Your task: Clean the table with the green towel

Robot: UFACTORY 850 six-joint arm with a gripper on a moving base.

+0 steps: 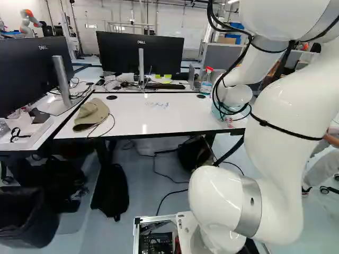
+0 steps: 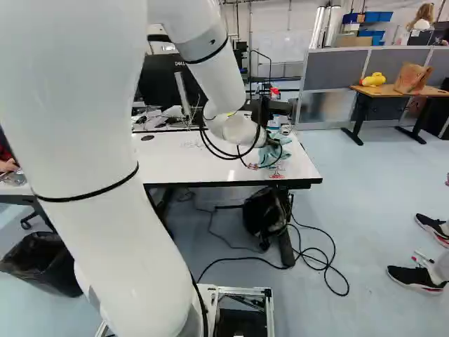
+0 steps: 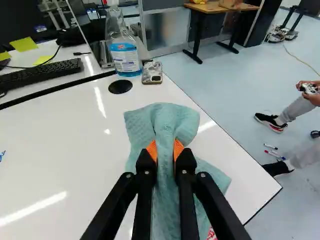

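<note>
Two fingers (image 2: 274, 142) tight around the green towel (image 3: 169, 120), red marks (image 3: 212, 234) beside it on the white table (image 3: 60, 150).

Wide open stretch across middle of glossy white worktop (image 1: 175, 120), between tan brimmed hat (image 1: 91, 113) with thin dark cord beside it and clear spray bottle of blue liquid (image 3: 126, 61). Bottle upright at far edge, small patterned case (image 3: 152, 73) just beside it. Low passage there blocked. Beyond far edge, black keyboard (image 3: 40, 73) lies low; large black monitor (image 1: 119, 53) stands as wall.
</note>
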